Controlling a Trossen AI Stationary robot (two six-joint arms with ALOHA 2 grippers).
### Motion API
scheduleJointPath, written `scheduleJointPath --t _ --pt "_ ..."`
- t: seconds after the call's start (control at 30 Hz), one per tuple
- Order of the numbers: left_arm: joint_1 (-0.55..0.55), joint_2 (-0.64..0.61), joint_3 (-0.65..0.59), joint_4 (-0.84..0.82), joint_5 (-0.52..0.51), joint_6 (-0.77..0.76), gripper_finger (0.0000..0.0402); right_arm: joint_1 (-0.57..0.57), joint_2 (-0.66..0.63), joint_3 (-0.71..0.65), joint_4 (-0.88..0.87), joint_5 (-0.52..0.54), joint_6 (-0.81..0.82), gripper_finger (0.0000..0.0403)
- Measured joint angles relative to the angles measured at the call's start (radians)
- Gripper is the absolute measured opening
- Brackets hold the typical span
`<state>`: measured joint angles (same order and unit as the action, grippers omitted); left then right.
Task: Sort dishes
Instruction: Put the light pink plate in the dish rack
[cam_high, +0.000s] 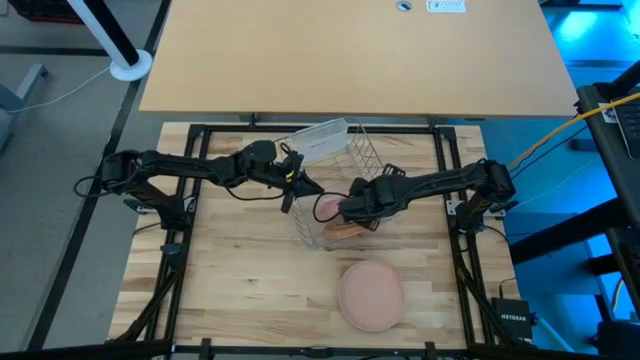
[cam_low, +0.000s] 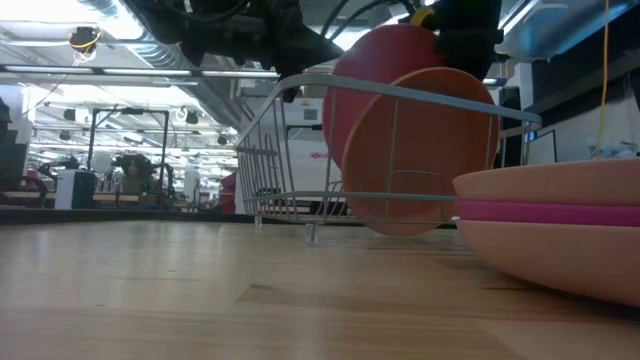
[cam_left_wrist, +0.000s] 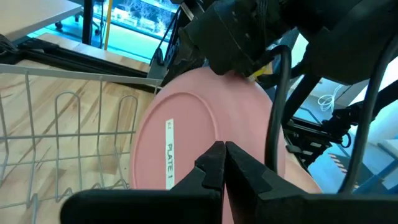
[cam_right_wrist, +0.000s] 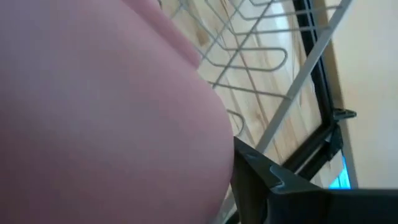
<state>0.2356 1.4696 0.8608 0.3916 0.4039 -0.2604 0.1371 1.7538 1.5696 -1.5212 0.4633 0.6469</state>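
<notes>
Right gripper (grip apparently unclear) sits atop pink plate inside rack.

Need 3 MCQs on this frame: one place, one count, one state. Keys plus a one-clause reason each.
1. Where does the stack of plates lie?
A. inside the wire rack
B. on the wooden table, near the front edge
C. on the tan desk behind

2. How many plates stand on edge in the wire rack?
A. none
B. two
C. four

3. How are the left gripper's fingers?
A. shut, holding nothing
B. wide open
C. shut on a plate

Key: 1 B, the high view shows the stack on bare wood, apart from the rack. 2 B, the low view shows a peach plate in front of a red plate. 3 A, the left wrist view shows the tips together before a pink plate.
</notes>
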Motion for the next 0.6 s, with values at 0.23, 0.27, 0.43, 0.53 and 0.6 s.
scheduleJointPath --t 0.23,0.27,0.43,0.53,0.6 --pt "0.000 0.000 0.000 0.001 -0.008 -0.001 0.0001 0.000 -0.001 0.001 -0.008 -0.084 -0.001 0.0072" --pt "0.000 0.000 0.000 0.001 -0.008 -0.002 0.0001 0.000 -0.001 0.001 -0.008 -0.100 -0.001 0.0072" --pt "0.000 0.000 0.000 0.001 -0.008 -0.005 0.0001 -0.001 -0.002 0.001 -0.009 -0.169 -0.021 0.0072" --pt "0.000 0.000 0.000 0.000 -0.008 -0.005 0.0001 -0.001 -0.002 0.001 -0.005 -0.192 -0.063 0.0073" --pt "0.000 0.000 0.000 0.000 -0.008 -0.005 0.0001 -0.001 -0.002 0.001 0.002 -0.197 -0.081 0.0073"
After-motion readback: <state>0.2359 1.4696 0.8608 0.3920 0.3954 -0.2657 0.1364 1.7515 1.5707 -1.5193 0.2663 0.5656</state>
